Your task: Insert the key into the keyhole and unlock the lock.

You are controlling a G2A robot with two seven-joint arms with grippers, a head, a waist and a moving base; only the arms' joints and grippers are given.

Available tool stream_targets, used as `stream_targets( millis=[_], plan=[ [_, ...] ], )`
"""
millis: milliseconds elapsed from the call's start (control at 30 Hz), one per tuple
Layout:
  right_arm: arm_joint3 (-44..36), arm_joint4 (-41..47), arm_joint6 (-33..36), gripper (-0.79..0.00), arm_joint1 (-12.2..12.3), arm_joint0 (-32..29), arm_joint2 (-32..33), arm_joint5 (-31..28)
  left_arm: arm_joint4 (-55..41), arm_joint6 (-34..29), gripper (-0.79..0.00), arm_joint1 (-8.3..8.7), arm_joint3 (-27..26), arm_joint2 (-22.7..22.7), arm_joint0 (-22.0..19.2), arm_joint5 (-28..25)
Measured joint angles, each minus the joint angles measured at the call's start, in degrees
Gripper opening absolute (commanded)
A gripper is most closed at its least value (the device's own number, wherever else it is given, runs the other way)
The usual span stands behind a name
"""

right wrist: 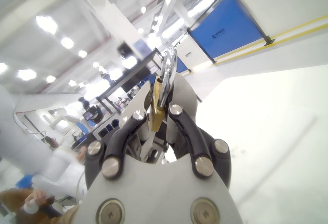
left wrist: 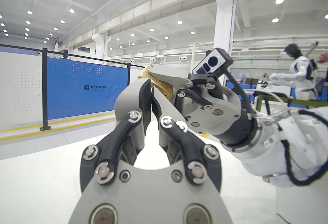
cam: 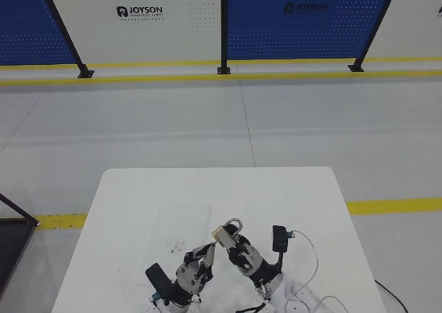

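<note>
My right gripper point(right wrist: 164, 93) pinches the boxy brass lock point(right wrist: 155, 113), shiny curved shackle point(right wrist: 169, 68) up, lower middle of the top view; left gripper point(left wrist: 148, 93) has its ribbed black pads point(left wrist: 144, 102) pressed together beside it

- My left gripper point(left wrist: 150, 92): pale grey fingers point(left wrist: 126, 99), black ribbed pads point(left wrist: 145, 99), curved black links point(left wrist: 112, 138), silver screws point(left wrist: 103, 172).
- My right gripper point(right wrist: 164, 94): grey plate point(right wrist: 159, 191), black links point(right wrist: 189, 132), round silver bolts point(right wrist: 110, 164).
- My right forearm point(left wrist: 269, 148): white shell, black collar point(left wrist: 238, 130), loose black cable point(left wrist: 288, 158), small black camera point(left wrist: 212, 61).
</note>
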Motion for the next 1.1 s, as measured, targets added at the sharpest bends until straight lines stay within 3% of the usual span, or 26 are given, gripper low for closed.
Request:
stream_targets(
  millis=[133, 267, 400, 500, 700, 900, 933, 967, 1100],
  plan=[
    [0.12, 0.24, -0.45, -0.785, -0.03, 0.11, 0.16, 0.49, -4.78, -2.81, 0.0, 0.62, -1.06, -0.3, 1.63, -9.41],
    [0.63, 0.27, -0.57, -0.785, -0.18, 0.74, 0.22, 2.58, -14.16, -9.25, 0.0, 2.22, -3.26, -3.87, 4.67, -23.4],
    [2.89, 1.89, 3.77, -0.785, -0.72, 3.32, -1.53, 6.63, -24.17, -17.0, 0.0, 4.94, -6.61, -12.09, 10.42, -36.12],
    [5.77, 4.74, 9.62, -0.785, -1.5, 6.82, -4.18, 9.92, -31.73, -23.4, 0.0, 6.86, -9.14, -19.14, 14.78, -41.83],
    [12.98, 7.66, 23.99, -0.785, -4.05, 15.17, -12.23, 19.13, -43.69, -34.13, 0.0, 9.07, -15.15, -29.33, 22.45, -40.87],
    [19.65, 5.49, 28.49, -0.763, -7.18, 21.16, -19.45, 28.73, -48.16, -38.91, 0.0, 9.44, -17.94, -31.74, 24.73, -38.21],
    [20.5, 5.1, 28.4, -0.44, -7.57, 21.71, -20.19, 29.68, -48.11, -38.88, 0.0, 9.44, -17.92, -31.72, 24.71, -38.22],
    [21.26, 4.74, 28.06, 0.0, -7.93, 22.18, -20.8, 30.55, -48.07, -38.84, 0.0, 9.44, -17.9, -31.71, 24.7, -38.25],
    [23.59, 3.6, 27.29, 0.0, -9.08, 23.58, -22.42, 32.9, -48.04, -38.81, 0.0, 9.43, -17.88, -31.7, 24.69, -38.27]
  ],
)
